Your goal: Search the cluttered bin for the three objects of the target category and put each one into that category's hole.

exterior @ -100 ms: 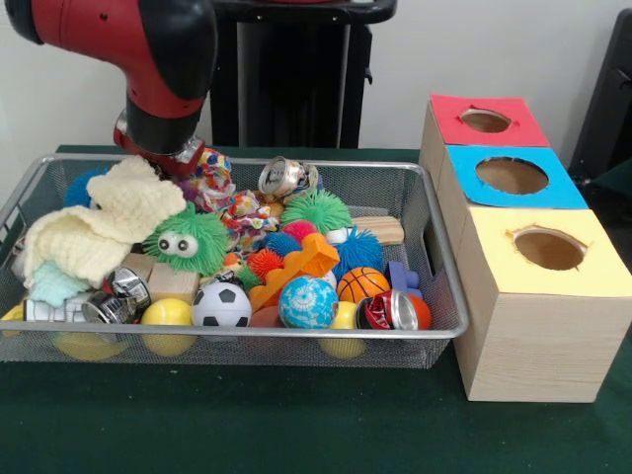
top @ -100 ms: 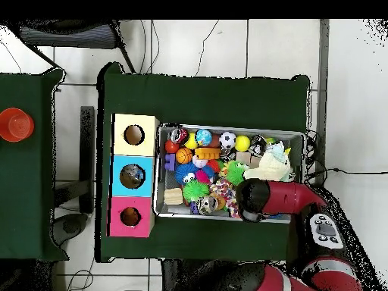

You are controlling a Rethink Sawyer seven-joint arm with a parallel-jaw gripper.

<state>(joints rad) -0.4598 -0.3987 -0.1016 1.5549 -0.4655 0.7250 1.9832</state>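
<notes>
We see the red arm (exterior @ -100 ms: 148, 59) reaching into the wire bin (exterior @ -100 ms: 439, 286) of toys beside three holed boxes (exterior @ -100 ms: 538, 296); its jaws are hidden, state unclear.

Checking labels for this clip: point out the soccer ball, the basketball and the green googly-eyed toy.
soccer ball (exterior @ -100 ms: 220, 305), front view, its white front.
basketball (exterior @ -100 ms: 361, 283), front view, its orange face.
green googly-eyed toy (exterior @ -100 ms: 200, 243), front view, fuzzy body beside the eyes.

Even, bright indoor light, w/ no hard shadows. Soft shade under the bin (exterior @ -100 ms: 434, 336) and beside the boxes (exterior @ -100 ms: 538, 365) on the dark cloth. Small glare spots on the cans (exterior @ -100 ms: 281, 178) and the arm (exterior @ -100 ms: 148, 59). Front view slightly soft; overhead view coarser, white floor (top @ -100 ms: 348, 91) nearly blown out.
</notes>
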